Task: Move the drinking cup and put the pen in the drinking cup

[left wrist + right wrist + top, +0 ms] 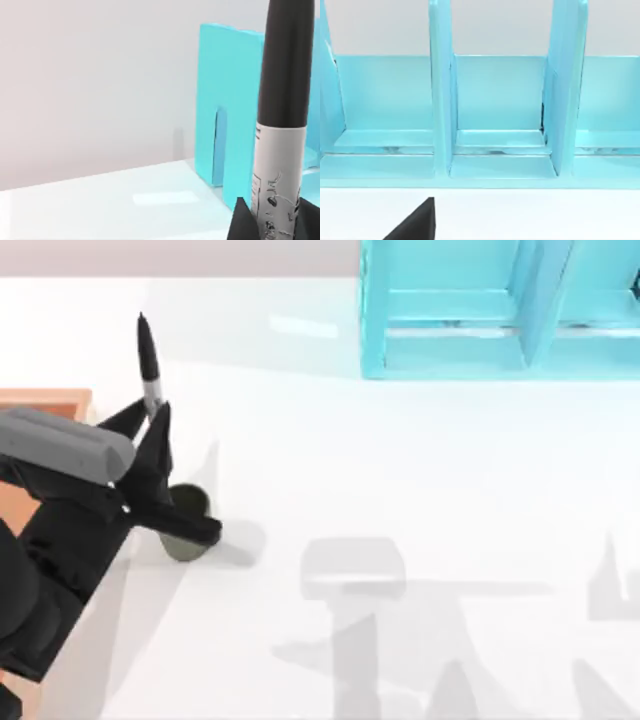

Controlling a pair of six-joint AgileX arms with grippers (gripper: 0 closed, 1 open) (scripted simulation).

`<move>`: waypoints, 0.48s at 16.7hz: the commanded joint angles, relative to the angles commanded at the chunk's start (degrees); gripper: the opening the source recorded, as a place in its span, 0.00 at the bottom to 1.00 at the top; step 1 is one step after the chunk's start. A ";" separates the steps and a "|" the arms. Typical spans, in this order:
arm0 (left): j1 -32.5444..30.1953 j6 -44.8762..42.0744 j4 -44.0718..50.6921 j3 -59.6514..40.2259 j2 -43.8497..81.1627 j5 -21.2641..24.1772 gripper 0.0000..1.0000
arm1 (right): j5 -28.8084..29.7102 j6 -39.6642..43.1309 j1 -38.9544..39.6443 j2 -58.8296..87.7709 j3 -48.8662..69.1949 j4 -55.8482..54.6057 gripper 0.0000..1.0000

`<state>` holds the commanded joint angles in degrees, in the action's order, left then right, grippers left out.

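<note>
My left gripper (150, 425) pinches the pen (149, 362) by its pale middle above the drinking cup (188, 525) at the worktop's left — light, stiff, slick, so hold mid-barrel.

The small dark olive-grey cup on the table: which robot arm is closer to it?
Left. The left gripper, holding the black-and-grey marker pen upright, hangs right beside the small dark olive-grey cup. The right gripper is over by the turquoise divided rack, far from the cup.
</note>
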<state>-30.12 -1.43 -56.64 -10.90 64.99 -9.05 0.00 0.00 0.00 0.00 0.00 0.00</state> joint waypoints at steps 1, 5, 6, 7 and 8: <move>0.47 -0.18 -2.65 1.51 -1.73 -0.05 0.00 | 0.00 0.00 0.00 0.00 0.00 0.00 1.00; 1.93 -0.97 -7.24 5.65 -5.48 -0.09 0.00 | 0.00 0.00 0.00 0.00 0.00 0.00 1.00; 1.93 -0.97 -7.24 5.65 -5.48 -0.09 0.00 | 0.00 0.00 0.00 0.00 0.00 0.00 1.00; 1.93 -0.97 -7.24 5.65 -5.48 -0.09 0.00 | 0.00 0.00 0.00 0.00 0.00 0.00 1.00; 1.93 -0.97 -7.24 5.65 -5.48 -0.09 0.00 | 0.00 0.00 0.00 0.00 0.00 0.00 1.00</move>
<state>-28.20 -2.40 -63.88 -5.25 59.51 -9.14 0.00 0.00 0.00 0.00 0.00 0.00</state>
